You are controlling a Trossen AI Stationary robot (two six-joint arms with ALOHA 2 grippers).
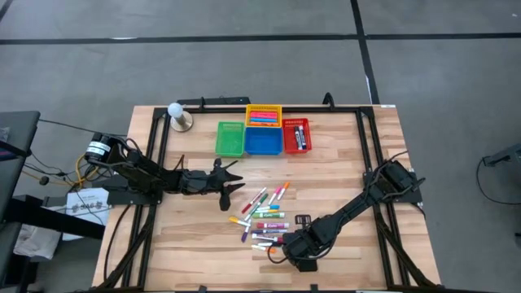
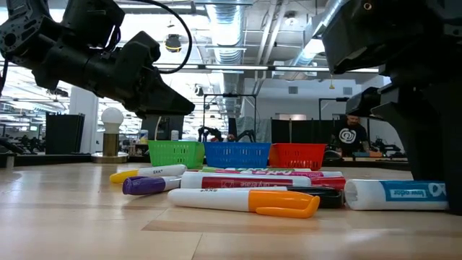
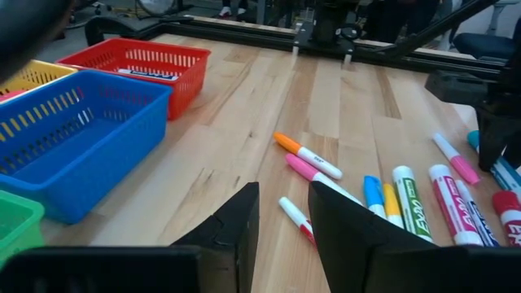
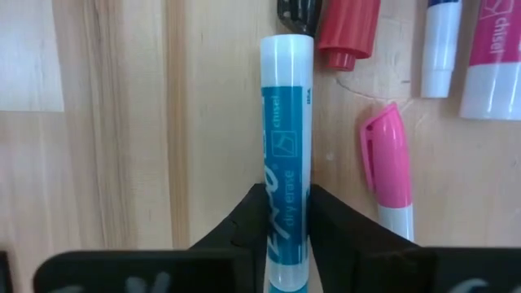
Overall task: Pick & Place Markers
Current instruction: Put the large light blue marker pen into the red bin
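Teal and white, the dry-erase marker point(image 4: 286, 146) lies on the wooden surface point(image 1: 203, 236) at the near edge of the scattered markers point(image 1: 264, 216), pinched between the jaws of the right gripper point(image 4: 286, 218). We judge the pick is in hand; next we would lift it clear and carry it to the baskets point(image 1: 262, 138). The left gripper point(image 1: 232, 185) hovers beside the pile, jaws narrowly parted, empty
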